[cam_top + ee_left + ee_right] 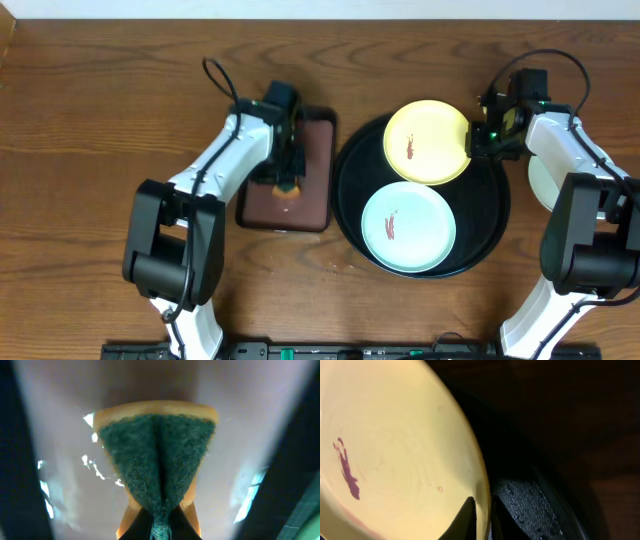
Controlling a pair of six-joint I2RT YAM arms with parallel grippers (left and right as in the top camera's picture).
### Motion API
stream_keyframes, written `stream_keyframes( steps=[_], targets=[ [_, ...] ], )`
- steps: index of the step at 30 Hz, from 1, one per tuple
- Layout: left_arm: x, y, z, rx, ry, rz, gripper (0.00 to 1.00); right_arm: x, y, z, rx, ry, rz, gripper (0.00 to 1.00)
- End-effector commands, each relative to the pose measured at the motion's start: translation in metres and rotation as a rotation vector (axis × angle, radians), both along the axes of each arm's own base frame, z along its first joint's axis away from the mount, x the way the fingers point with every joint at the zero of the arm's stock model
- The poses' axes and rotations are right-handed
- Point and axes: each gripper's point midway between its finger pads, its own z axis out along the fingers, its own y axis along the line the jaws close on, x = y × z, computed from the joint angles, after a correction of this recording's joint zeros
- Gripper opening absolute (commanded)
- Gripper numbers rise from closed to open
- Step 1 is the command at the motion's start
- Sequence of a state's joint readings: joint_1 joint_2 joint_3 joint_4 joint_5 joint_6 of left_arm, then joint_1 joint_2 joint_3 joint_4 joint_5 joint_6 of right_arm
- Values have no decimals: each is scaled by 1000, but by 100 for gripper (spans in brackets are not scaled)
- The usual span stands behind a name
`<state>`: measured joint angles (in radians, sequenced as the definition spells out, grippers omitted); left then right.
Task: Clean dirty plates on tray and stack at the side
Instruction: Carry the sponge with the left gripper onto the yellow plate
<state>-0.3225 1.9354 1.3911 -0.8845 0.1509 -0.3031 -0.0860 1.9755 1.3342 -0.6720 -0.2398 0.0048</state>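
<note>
The round black tray (487, 222) holds a yellow plate (427, 142) at its far side and a mint-white plate (408, 227) nearer, each with a reddish smear. A third pale plate (538, 180) lies on the table right of the tray, partly hidden by the right arm. My right gripper (478, 140) is shut on the yellow plate's right rim; in the right wrist view the rim sits between the fingers (482, 520) and the plate (395, 455) fills the left. My left gripper (288, 180) is shut on a green-and-orange sponge (157, 455) over the rectangular tray.
A rectangular black tray with a maroon inside (312, 150) lies left of the round tray, under the left gripper. The tabletop is brown wood (90, 120). The arm bases stand at the near edge on both sides.
</note>
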Motion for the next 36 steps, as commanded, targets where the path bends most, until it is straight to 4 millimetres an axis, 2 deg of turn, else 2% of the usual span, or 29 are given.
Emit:
stream_keyframes(
  steps=[1,3,5,11,14,17,24,26,31,36],
  targets=[
    [40,-15,66,-57,-182,-26,7,7,-3,11,-28,-60,57,16],
    [48,-27,82,-94,-221,-41,7,12,-7,8,-53,-72,51,23],
    [54,-42,91,-150,-256,-59,8,15,-12,4,-79,-77,42,25],
    [72,-73,106,-266,-341,-45,7,26,-13,-10,-80,-96,43,20],
    [79,-94,115,-329,-387,-61,7,27,-7,-16,-53,-94,52,7],
    [81,-110,121,-355,-424,-83,7,25,5,-18,5,-87,73,1],
    [80,-145,128,-415,-465,-97,7,8,13,-21,44,5,3,1],
    [80,-156,125,-435,-463,-95,7,3,14,-20,46,27,0,1],
    [79,-205,108,-551,-445,-134,7,0,19,-13,44,26,17,1],
    [73,-232,75,-583,-390,-152,7,-1,25,-10,32,22,34,1]
  ],
)
